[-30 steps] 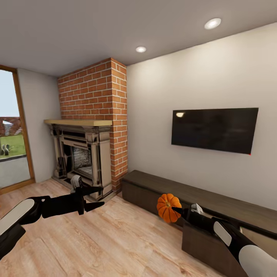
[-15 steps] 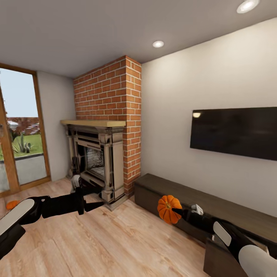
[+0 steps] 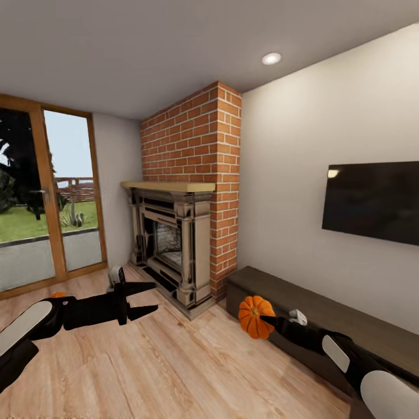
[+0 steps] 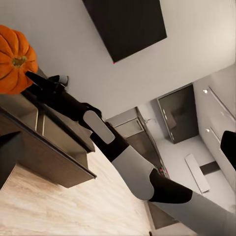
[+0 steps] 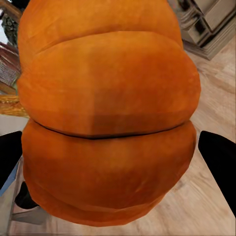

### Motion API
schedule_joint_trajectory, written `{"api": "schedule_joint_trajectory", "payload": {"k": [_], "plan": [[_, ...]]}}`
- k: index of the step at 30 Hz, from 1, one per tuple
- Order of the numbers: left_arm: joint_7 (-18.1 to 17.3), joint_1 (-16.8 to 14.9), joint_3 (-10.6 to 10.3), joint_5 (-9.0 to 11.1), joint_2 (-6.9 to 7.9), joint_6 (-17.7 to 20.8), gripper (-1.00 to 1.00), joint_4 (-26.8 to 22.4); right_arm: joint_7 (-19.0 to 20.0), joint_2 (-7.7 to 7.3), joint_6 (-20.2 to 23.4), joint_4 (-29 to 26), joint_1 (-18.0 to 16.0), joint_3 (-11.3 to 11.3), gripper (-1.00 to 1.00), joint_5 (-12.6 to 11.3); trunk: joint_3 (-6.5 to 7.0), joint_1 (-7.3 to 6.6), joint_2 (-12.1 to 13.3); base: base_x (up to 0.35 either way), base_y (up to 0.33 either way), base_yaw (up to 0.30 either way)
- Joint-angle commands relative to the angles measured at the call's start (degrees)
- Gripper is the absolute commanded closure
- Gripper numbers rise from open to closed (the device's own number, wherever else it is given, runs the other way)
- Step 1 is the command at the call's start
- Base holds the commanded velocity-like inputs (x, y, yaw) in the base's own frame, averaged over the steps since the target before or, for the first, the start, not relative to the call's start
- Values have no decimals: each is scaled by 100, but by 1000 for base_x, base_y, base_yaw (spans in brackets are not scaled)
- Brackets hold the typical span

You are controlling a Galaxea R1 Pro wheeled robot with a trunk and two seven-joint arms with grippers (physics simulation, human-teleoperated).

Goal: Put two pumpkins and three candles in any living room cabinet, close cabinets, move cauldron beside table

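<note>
Black arms with white shell panels, black claws (image 3: 142, 298).

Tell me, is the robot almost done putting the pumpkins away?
Not yet. Nothing looks finished. In hand: the right claw grips one pumpkin in the air, in front of the long dark cabinet. The left claw is open and empty. Left to do: that pumpkin still has to go inside the cabinet. A bit of orange shows on the floor behind the left arm, maybe the other pumpkin. Candles and cauldron also remain.
</note>
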Motion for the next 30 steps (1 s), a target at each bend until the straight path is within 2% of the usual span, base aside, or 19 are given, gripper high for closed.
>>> {"api": "schedule_joint_trajectory", "payload": {"k": [1, 6, 9, 21, 25, 30], "plan": [[-60, -10, -14, -42, 4, 2, -100, 7, -50, -6, 54, -16, -4, 7, 100, -87, -7, 2, -6, 85, 0, 280], [-60, -10, -14, -42, 4, 2, -100, 7, -563, -6, 108, -47, -4, 7, 100, -56, -8, 2, -6, 81, 0, 281], [-60, -10, -14, -34, 4, 2, -100, 7, -723, -6, 277, -85, -4, 5, 100, -55, -16, 2, -6, 60, 0, 271], [-60, -10, -6, -24, 15, 2, -100, 95, -822, -3, 654, -251, -7, 29, 100, -46, -98, 2, -6, 6, 118, 179], [-62, -10, -5, -24, 14, 2, -100, 173, -874, 1, 690, -369, -9, 232, 100, -45, -130, 2, -6, 0, 180, 137], [-68, -10, -5, -16, 13, 2, -100, 247, -880, 5, 694, -380, -8, 264, 100, -45, -173, 2, -6, 5, 184, 129]]}}
